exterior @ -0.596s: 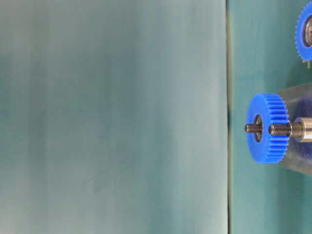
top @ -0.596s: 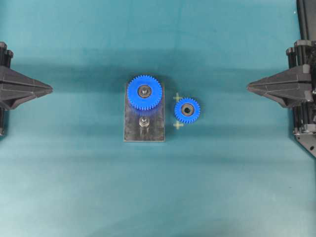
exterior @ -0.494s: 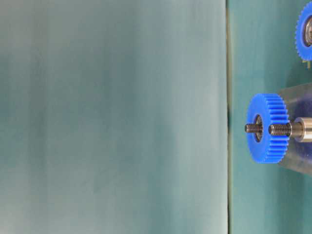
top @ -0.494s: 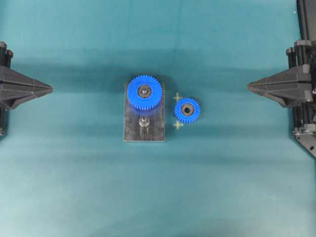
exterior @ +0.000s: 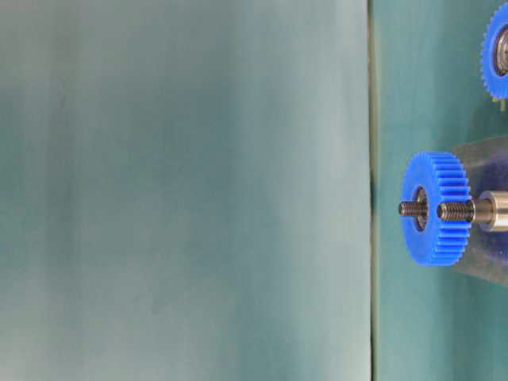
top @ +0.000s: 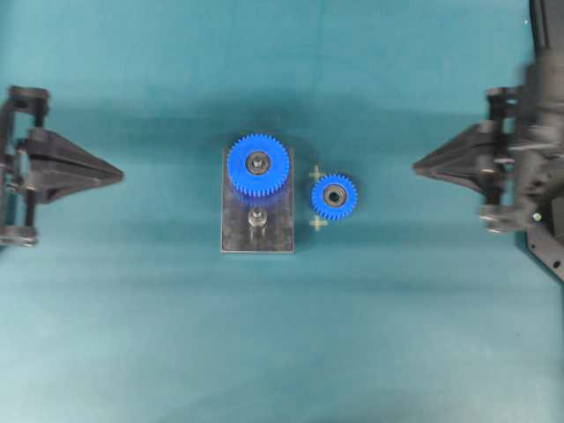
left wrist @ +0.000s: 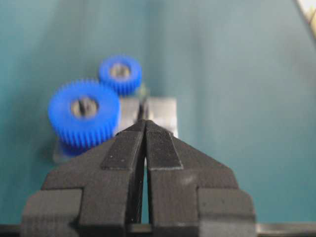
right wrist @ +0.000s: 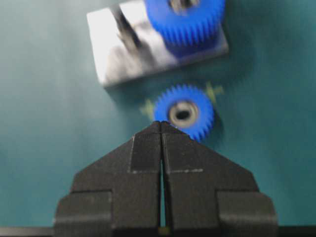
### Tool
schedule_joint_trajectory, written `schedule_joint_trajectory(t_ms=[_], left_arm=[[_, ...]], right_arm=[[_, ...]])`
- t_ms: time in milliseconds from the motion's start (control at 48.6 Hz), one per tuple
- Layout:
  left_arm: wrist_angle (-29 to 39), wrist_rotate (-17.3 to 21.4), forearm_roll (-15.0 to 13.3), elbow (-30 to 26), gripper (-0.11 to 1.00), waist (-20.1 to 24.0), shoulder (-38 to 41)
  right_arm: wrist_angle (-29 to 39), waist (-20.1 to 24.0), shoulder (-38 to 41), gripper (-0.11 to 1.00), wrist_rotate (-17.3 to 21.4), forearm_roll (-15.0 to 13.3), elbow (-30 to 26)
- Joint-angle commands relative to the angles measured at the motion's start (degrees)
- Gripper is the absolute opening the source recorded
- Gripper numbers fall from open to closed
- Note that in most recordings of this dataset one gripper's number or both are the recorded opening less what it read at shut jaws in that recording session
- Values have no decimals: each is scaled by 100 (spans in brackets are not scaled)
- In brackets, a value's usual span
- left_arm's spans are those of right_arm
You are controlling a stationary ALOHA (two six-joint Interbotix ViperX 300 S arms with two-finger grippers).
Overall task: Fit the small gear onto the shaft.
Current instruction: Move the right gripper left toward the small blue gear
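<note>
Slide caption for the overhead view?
Small gear lies beside the plate, shaft bare, both tools apart from it.

Both arms have advanced toward the middle of the overhead frame. The left gripper, jaws pressed together, has pushed in from the left edge; the right gripper, likewise closed, has moved in from the right and blurs.

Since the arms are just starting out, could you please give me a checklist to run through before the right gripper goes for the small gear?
1. Small gear lying flat on the mat, nothing on it: ok.
2. Shaft bare, ready for the gear: ok.
3. Right gripper open for the pick: not ok, jaws shut.
4. Left gripper away from the plate: ok, shut and off to the side.
5. Large gear seated on its own pin: ok.
6. Shaft perfectly upright: cannot tell.
</note>
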Motion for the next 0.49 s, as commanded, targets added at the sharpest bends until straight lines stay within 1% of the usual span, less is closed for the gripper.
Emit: schedule_joint_trajectory(t_ms=[0,144,391,473], left_arm=[[158,-9,26,-185,0,-9,79],[439,-9,18,-202,0,-62,97],[677,-26,18,-211,0,-149,141],[686,-26,18,-211,0,-158,132]], right_arm=[[255,-88,448,-2,53,9,-360],[694,-229,1239,-2,53,9,-756],[1459,-571,2733,-1,0,9,-1714],[1556,-606,3155,4,-18,-26,-1969]])
